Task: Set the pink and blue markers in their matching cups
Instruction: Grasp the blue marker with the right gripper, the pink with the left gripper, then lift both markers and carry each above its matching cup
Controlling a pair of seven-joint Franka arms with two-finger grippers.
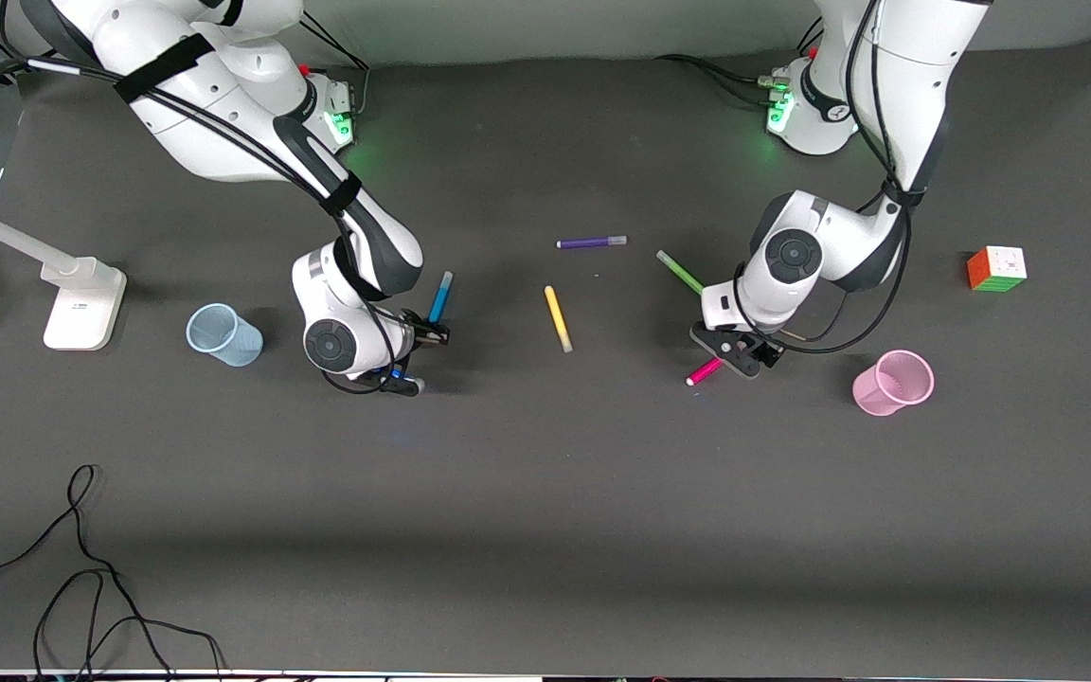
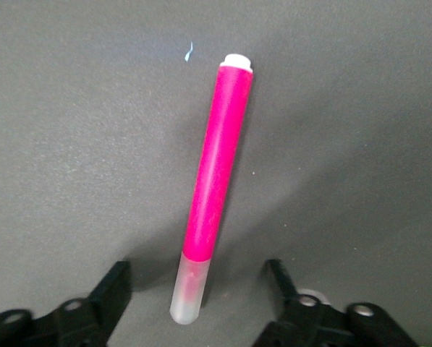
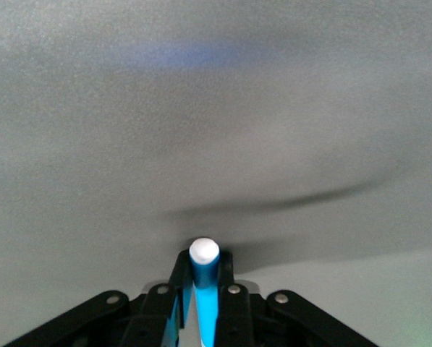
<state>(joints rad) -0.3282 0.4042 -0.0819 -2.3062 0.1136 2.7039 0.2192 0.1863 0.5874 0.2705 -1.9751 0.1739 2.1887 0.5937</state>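
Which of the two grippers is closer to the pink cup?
The left. The left gripper is low over the pink marker, beside the pink cup. The right gripper, holding the blue marker, is near the blue cup.

even overhead light, soft shadows; right wrist view maybe sl. blurred.

Dark grey matte table (image 1: 545, 530) fills view, soft shadow band across lower part. Pale wall strip (image 1: 555, 28) along top edge. White stand base (image 1: 83, 303) at right arm's end. Loose black cable (image 1: 81, 578) near front camera. Green light glow (image 1: 342, 123) at arm bases.
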